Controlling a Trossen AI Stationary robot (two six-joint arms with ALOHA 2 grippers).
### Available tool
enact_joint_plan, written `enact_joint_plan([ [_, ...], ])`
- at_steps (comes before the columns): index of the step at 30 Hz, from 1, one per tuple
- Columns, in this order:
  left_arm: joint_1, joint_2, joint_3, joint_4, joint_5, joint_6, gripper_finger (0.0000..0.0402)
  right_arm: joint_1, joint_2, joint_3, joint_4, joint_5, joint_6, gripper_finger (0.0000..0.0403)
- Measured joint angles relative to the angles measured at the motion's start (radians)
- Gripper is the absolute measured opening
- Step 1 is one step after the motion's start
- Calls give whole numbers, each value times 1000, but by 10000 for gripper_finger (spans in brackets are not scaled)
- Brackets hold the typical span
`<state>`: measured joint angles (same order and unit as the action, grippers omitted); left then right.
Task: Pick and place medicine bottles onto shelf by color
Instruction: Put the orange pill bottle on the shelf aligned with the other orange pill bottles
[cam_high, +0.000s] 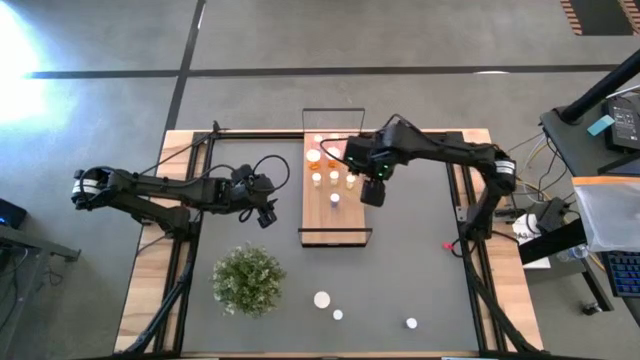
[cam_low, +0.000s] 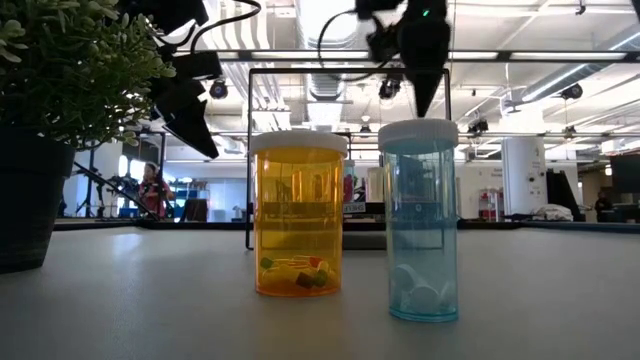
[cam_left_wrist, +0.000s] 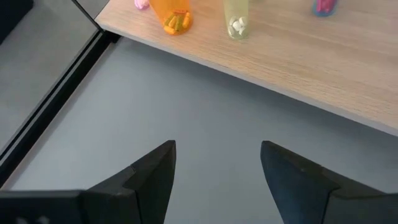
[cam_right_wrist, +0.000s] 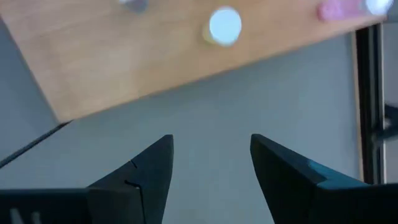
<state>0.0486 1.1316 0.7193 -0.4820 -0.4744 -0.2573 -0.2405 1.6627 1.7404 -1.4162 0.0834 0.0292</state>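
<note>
Medicine bottles are split between two spots right now: a cluster stands on the far half of the shelf, pink and orange ones at the far end and one lone bottle a bit nearer, while three white-capped ones sit on the near part of the desk, right of the bushy plant. From desk level two of those show up close, an orange bottle and a pale blue bottle, both upright with a few pills at the bottom.

My right gripper hangs just off the shelf's right edge, jaws parted and holding nothing; between its fingers I only see bare desk and the shelf edge. My left gripper waits left of the shelf, jaws well open, also empty.

Handling-wise, I'd guess these are very light, stiff plastic tubes with smooth, slippery walls, so they'll tip or skate if I nudge one before closing. Probably best to come straight down and pinch the body just under the cap, or across the cap itself, gently. The three on the desk look like what's left to sort by color.
</note>
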Motion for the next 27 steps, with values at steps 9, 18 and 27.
enact_joint_plan([
  [9,0,0,0,3,0,0,219,152,-252,-203,12,106,291,206],
  [18,0,0,2,3,0,0,219,521,-448,-527,293,100,655,206],
  [27,0,0,1,3,0,-34,219,858,-419,-658,623,218,759,206],
])
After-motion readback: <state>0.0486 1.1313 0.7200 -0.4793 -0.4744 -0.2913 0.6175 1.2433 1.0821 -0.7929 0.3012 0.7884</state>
